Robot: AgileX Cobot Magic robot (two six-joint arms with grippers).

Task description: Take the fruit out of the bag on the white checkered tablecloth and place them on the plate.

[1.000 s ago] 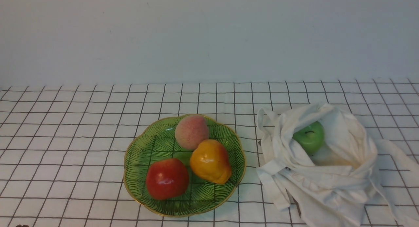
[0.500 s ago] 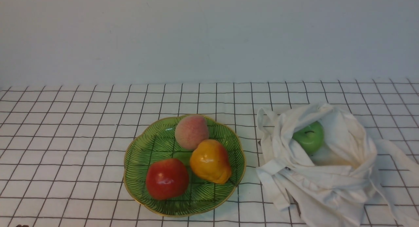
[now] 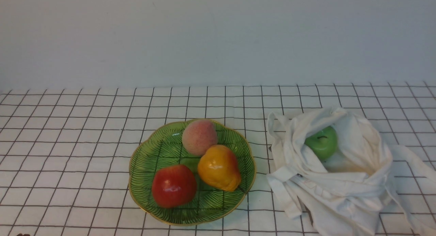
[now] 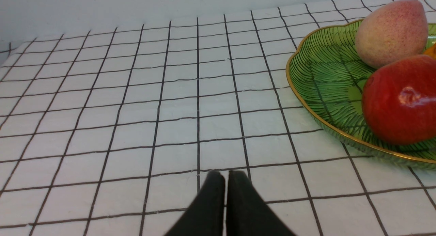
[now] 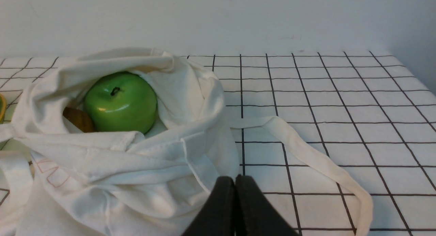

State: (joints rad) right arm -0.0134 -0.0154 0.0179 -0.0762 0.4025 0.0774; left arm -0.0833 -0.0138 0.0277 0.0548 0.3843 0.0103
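1. The glossy bright green apple with a short dark stem point(image 3: 321, 141) lay inside the open mouth of the soft white cloth bag point(image 3: 344, 191), on the right of the white checkered tablecloth point(image 3: 68, 144) that covered the table. In the right wrist view a brownish object point(image 5: 78, 119) sat tucked against it, too hidden to identify.

2. The translucent green scalloped plate with a gold rim point(image 3: 146, 161) stood just left of the bag and carried a deep red apple point(image 3: 173, 185), a yellow-orange pear-shaped fruit point(image 3: 219, 168) and a pinkish peach point(image 3: 199, 137).

3. The right tool point(image 5: 235, 181) had its fingers pressed together and held nothing, low over the table by a loose bag strap point(image 5: 299, 147). The left tool point(image 4: 226, 178) was likewise pinched together and empty, near the plate's left side.

4. The step in hand looked to be fetching the green apple with the right tool. Doing it well would mean spreading the fingers wide before reaching the bag, since the apple is round and slick.

5. A descent from above through the bag's mouth seemed best, keeping clear of the folded cloth at the rim so no fabric got pinched with the fruit.

6. Gripping across the widest part would guard against slipping.

7. The barest part of the plate was its far left side; setting the apple there gently should avoid nudging the others.
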